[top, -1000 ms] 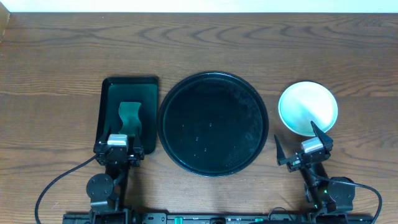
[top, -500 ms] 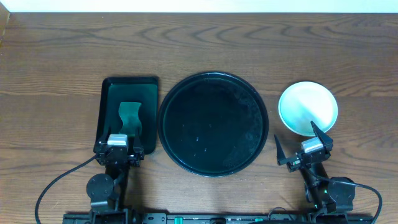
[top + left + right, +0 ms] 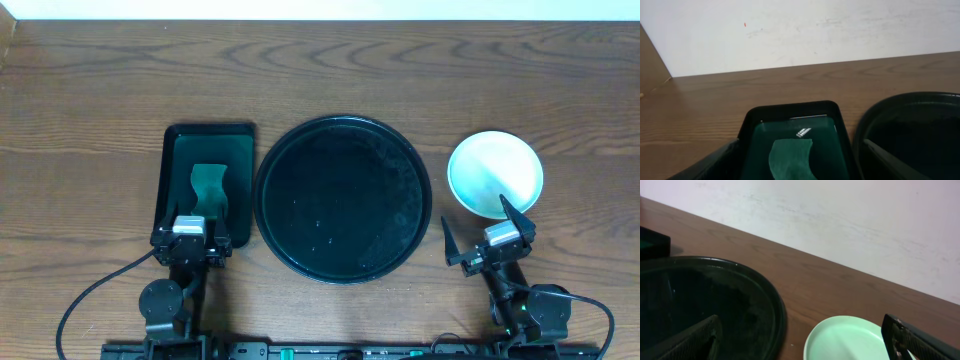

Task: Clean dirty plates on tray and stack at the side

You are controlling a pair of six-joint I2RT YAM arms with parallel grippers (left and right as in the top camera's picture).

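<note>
Since nothing is seen on the large round black tray (image 3: 340, 190) ahead between both jaws, the task is judged done | pale mint round plates (image 3: 495, 172) stacked just beyond right gripper (image 3: 482, 232) | left gripper (image 3: 191, 236) and right: jaws spread, empty.

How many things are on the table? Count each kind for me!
Round black tray: 1
Rectangular dark green tray: 1
Green cloth, lying in the green tray: 1
Pale mint-green plate: 1 showing; from above I cannot tell whether more lie under it
Total: 4
</note>
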